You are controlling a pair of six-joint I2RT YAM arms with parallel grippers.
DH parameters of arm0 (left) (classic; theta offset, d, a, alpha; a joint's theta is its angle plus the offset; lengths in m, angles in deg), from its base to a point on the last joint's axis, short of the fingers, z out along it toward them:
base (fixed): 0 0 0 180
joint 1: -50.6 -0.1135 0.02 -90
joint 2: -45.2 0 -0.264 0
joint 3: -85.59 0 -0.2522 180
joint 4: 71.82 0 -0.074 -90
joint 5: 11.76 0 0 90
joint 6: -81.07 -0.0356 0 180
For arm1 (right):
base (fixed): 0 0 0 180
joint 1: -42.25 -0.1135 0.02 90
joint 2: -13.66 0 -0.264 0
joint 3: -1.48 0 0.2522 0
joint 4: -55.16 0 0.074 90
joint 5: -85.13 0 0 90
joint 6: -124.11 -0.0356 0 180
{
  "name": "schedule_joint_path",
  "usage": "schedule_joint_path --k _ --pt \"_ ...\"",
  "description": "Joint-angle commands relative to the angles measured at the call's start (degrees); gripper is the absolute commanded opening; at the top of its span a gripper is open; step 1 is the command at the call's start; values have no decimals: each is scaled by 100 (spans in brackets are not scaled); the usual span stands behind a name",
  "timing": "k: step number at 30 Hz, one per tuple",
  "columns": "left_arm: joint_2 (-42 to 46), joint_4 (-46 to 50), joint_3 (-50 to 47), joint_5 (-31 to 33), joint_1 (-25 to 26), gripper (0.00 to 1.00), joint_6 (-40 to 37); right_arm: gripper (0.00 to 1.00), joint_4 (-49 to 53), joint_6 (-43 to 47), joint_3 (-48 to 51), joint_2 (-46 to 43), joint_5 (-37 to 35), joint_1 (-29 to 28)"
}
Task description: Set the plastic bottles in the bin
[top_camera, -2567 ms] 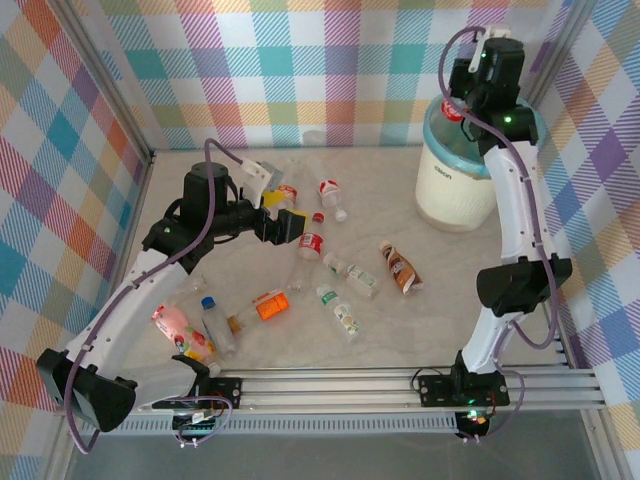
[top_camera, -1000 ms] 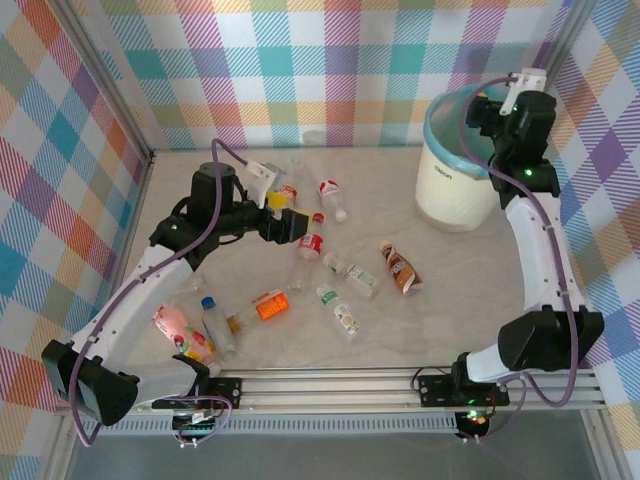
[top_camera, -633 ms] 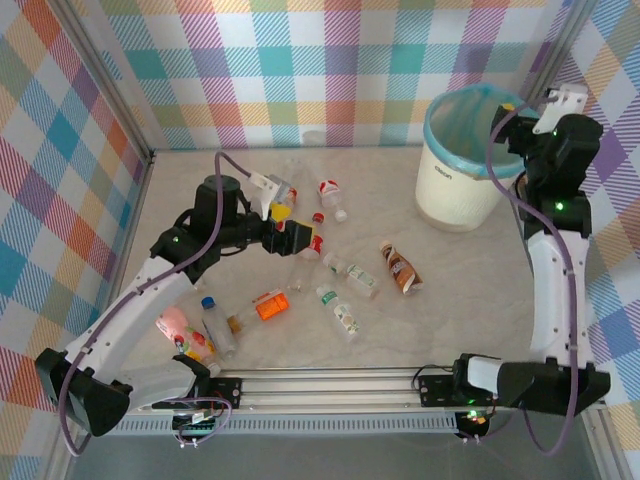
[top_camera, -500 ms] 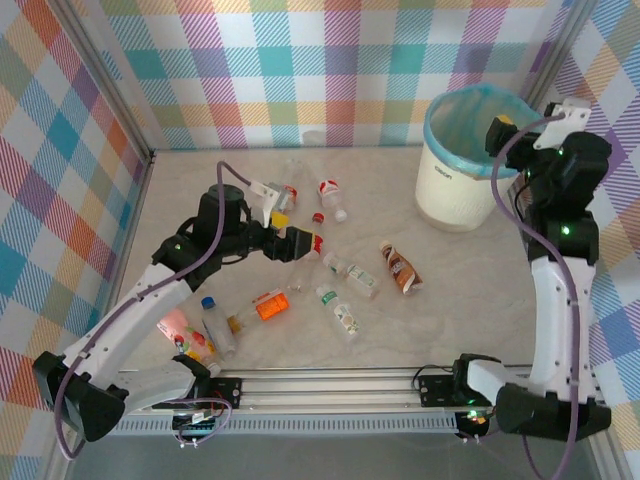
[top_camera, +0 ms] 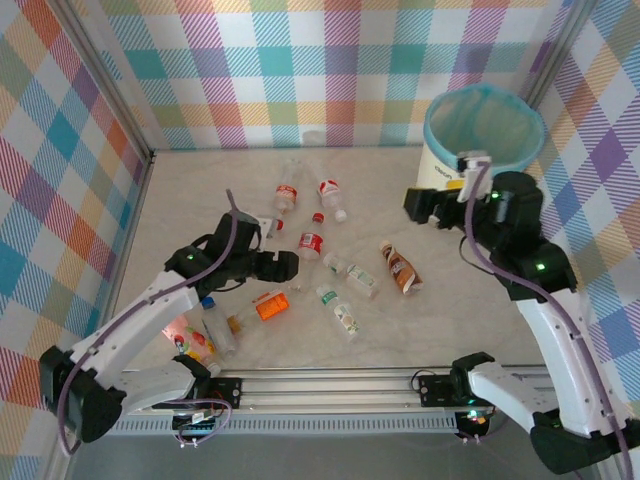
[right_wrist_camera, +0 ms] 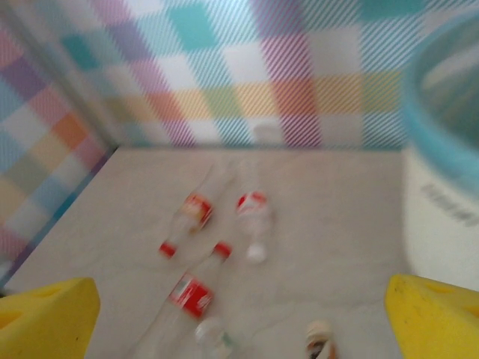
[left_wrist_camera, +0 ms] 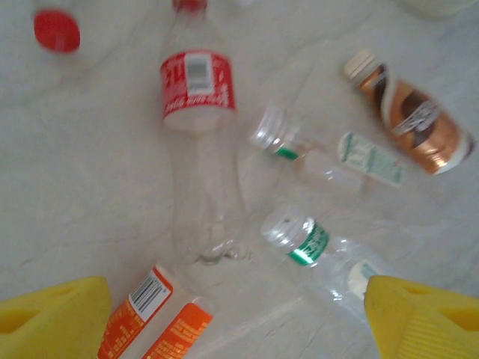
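The bin (top_camera: pixel 437 172) stands at the far right of the table (top_camera: pixel 460 300), its light blue liner folded over the rim. The plastic bottles (top_camera: pixel 340 310) lie scattered on the table to the left of the bin, except for a red-labelled one already inside it. Nearest the bin is a brown-labelled bottle (top_camera: pixel 398 267) with a cream cap. Further from the bin lie two clear bottles with green labels (top_camera: pixel 352 277), a tall clear bottle with a red label (top_camera: pixel 311 240) and an orange-labelled bottle (top_camera: pixel 268 305). Farthest from the bin are a pink-labelled bottle (top_camera: pixel 180 330) and a blue-capped bottle (top_camera: pixel 216 325).

The left fingers (top_camera: pixel 285 266) hover low over the middle of the scatter, well left of the bin, spread wide and holding nothing. In the left wrist view the foot of the red-labelled bottle and the orange label sit between the yellow tips. The right fingers (top_camera: pixel 420 205) hang just beside the bin's left wall, also wide open and empty — the right wrist view is blurred, with the bin's blue rim at its right edge.
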Motion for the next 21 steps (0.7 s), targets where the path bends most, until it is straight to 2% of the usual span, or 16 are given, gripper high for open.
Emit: schedule_joint_path --k 1,4,10,21 --pt "-467 57 113 168 50 88 38 97 303 -157 157 257 -319 -631" --pt "-1103 21 411 109 46 86 -107 97 207 -210 324 477 -550 -1091" --pt "-2259 -107 940 38 41 83 -253 96 -153 -488 499 870 -486 -1499" --pt "-3714 -253 1540 -40 -25 75 -430 95 -235 -577 448 1280 -410 -1620"
